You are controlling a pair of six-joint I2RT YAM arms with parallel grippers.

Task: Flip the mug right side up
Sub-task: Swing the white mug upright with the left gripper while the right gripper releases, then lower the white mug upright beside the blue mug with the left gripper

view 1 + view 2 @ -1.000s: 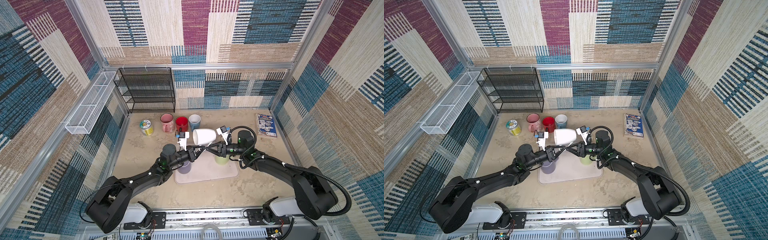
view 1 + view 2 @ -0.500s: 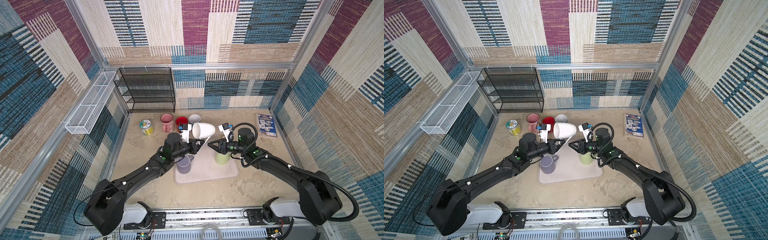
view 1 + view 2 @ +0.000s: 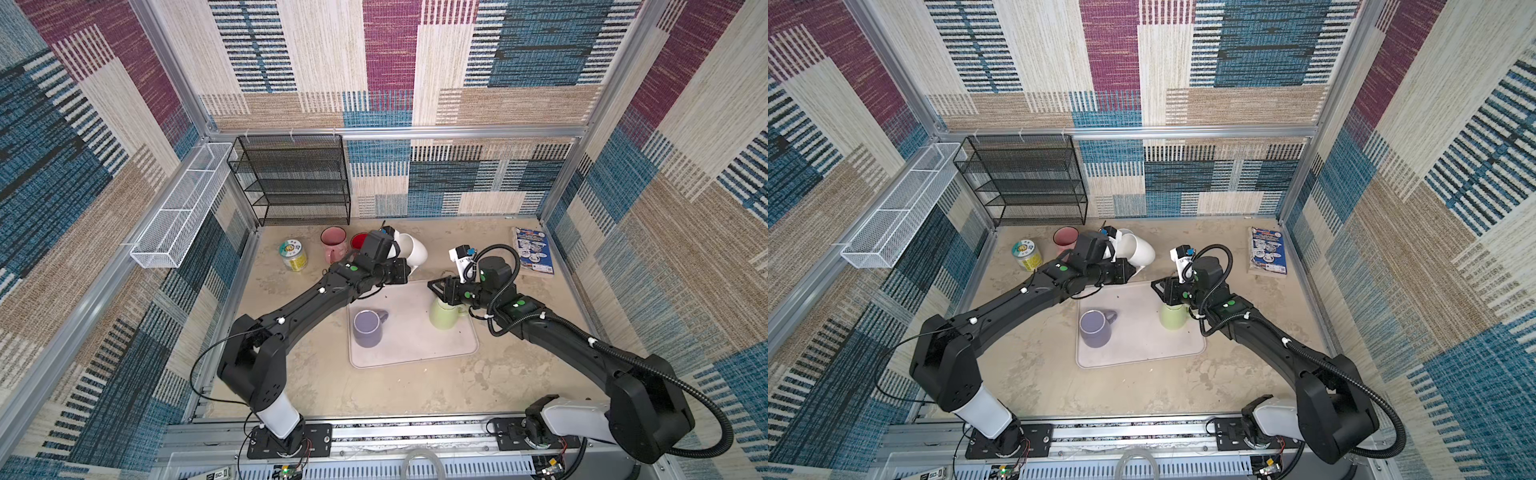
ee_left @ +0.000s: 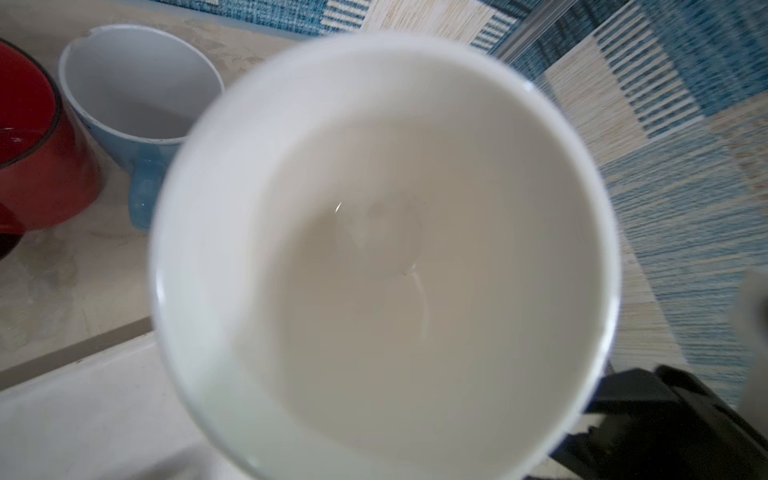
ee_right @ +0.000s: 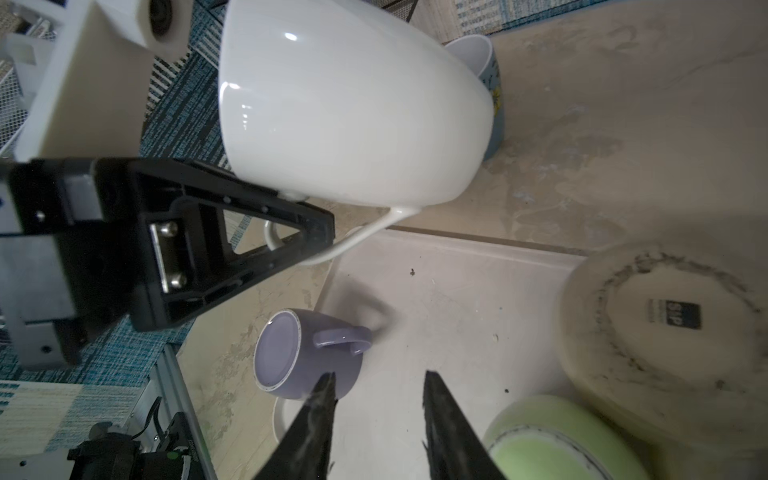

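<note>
right gripper [image 5: 378, 378] has let go, jaws apart, empty | left gripper [image 5: 307, 241] alone clamps white mug [image 3: 413, 249] by handle, tilted (half righted) at tray [image 3: 415, 353] 12 o'clock | next: set upright

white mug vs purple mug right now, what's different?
Colour: the white mug is glossy white, the purple mug lavender.
Support: the white mug is held in the air, its handle pinched in the left gripper. The purple mug sits free on the tray.
Pose: the white mug is tilted, mouth toward the left arm. The purple mug is upside down, base up.
Both are single-handled mugs.
</note>
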